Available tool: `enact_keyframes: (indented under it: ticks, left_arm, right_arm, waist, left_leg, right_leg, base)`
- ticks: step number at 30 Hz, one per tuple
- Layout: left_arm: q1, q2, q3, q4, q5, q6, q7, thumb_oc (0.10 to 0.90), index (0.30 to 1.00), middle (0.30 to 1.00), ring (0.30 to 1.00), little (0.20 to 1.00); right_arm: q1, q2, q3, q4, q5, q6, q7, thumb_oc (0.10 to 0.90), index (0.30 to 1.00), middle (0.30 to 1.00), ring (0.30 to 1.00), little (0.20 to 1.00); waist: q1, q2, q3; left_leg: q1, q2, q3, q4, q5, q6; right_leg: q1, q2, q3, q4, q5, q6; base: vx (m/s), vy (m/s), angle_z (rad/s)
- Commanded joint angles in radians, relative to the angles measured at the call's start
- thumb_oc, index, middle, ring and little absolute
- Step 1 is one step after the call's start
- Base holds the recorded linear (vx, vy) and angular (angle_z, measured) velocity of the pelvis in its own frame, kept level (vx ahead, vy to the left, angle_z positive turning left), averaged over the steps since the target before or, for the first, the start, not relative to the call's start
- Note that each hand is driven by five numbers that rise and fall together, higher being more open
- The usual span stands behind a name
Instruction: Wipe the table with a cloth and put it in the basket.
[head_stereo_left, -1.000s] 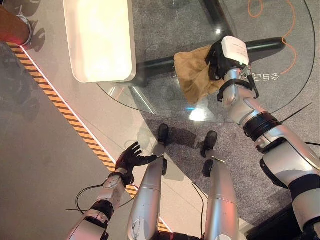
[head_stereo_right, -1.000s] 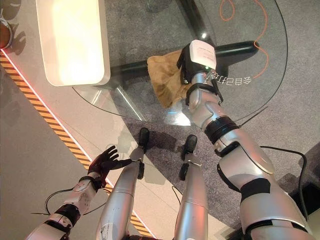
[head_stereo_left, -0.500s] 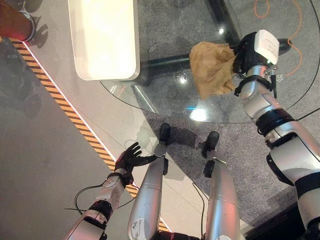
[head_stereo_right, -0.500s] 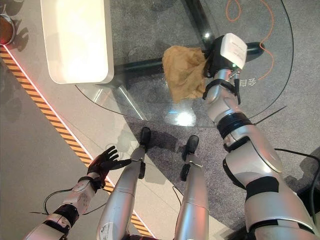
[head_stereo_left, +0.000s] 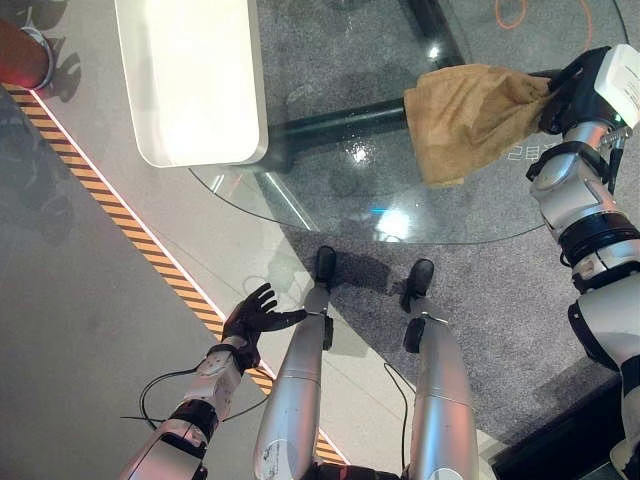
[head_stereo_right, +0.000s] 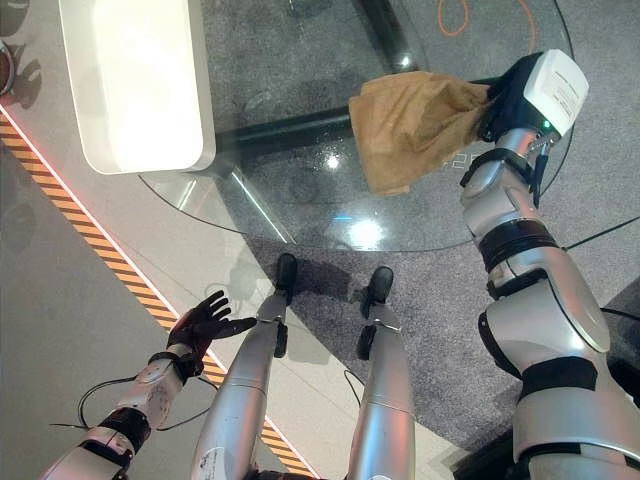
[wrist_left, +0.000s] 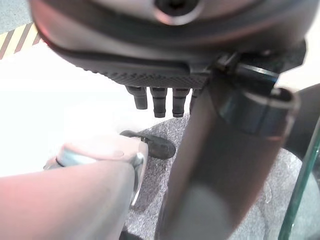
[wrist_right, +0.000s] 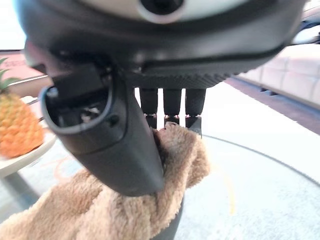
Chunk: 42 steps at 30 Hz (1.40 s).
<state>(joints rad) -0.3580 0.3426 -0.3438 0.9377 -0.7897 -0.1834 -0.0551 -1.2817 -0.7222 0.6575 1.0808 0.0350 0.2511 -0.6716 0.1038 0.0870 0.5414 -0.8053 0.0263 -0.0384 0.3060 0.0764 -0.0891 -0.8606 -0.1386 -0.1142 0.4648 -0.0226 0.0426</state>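
R hand (head_stereo_right: 505, 100) fingers clenched on the tan cloth (head_stereo_right: 415, 122), which lies spread on the round glass table (head_stereo_right: 300, 215) near its R edge. L hand (head_stereo_left: 250, 316) at table height, fingers relaxed, splayed. Grey carpet (head_stereo_right: 450, 310) under table; white tub at its L side; striped floor tape (head_stereo_left: 150, 250).

Perhaps showroom: glass table (head_stereo_left: 300, 205), floor tape (head_stereo_left: 120, 215)

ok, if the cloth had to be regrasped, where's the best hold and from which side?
Probably the bunched end already under the right hand, at the cloth's right edge: the right wrist view shows fingers and thumb curled round thick gathered folds there. The rest lies spread flat on the glass table, harder to pinch. Come from the right, from above.
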Motion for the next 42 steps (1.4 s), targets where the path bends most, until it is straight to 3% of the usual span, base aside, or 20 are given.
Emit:
enact_keyframes:
  ticks: [1,10,18,28,42]
  left_arm:
    - [0.058,0.051,0.009,0.006,-0.027,-0.025,0.001,0.800,0.900,0.900,0.900,0.900]
    - [0.048,0.055,0.014,0.006,-0.031,-0.017,-0.003,0.800,0.900,0.900,0.900,0.900]
    - [0.040,0.041,0.019,0.031,-0.016,-0.031,-0.015,0.800,0.900,0.900,0.900,0.900]
    - [0.021,0.015,0.019,0.038,0.005,-0.034,-0.007,0.800,0.900,0.900,0.900,0.900]
    - [0.010,-0.021,0.013,0.052,0.022,-0.049,0.004,0.800,0.900,0.900,0.900,0.900]
  right_arm:
    - [-0.118,-0.168,-0.017,-0.023,0.013,-0.024,-0.135,0.100,0.300,0.300,0.300,0.200]
    - [-0.111,-0.156,-0.013,-0.061,0.001,-0.056,-0.092,0.100,0.300,0.300,0.300,0.200]
    - [-0.110,-0.095,0.027,-0.124,-0.051,-0.122,0.035,0.100,0.300,0.300,0.300,0.200]
    - [-0.062,0.026,0.072,-0.241,-0.087,-0.109,0.175,0.100,0.300,0.300,0.300,0.200]
    - [-0.019,0.156,0.077,-0.261,-0.102,-0.124,0.265,0.100,0.300,0.300,0.300,0.200]
  waist:
    - [-0.002,0.010,-0.021]
    - [-0.004,0.011,-0.021]
    - [0.002,0.013,-0.021]
    - [0.008,0.017,-0.021]
    - [0.019,0.030,-0.021]
  left_leg:
    - [0.006,-0.068,0.062,0.045,-0.068,0.077]
    - [0.004,-0.074,0.057,0.043,-0.067,0.077]
    - [0.005,-0.078,0.054,0.046,-0.066,0.073]
    - [0.010,-0.083,0.058,0.043,-0.065,0.069]
    - [0.019,-0.089,0.062,0.028,-0.056,0.067]
  right_leg:
    - [0.019,0.059,-0.099,-0.016,-0.018,-0.021]
    - [0.017,0.063,-0.098,-0.019,-0.020,-0.022]
    - [0.021,0.059,-0.102,-0.019,-0.027,-0.024]
    - [0.025,0.058,-0.106,-0.019,-0.034,-0.028]
    - [0.029,0.058,-0.110,-0.022,-0.036,-0.032]
  base:
    - [0.00,0.000,0.00]
    - [0.00,0.000,0.00]
    - [0.00,0.000,0.00]
    - [0.00,0.000,0.00]
    - [0.00,0.000,0.00]
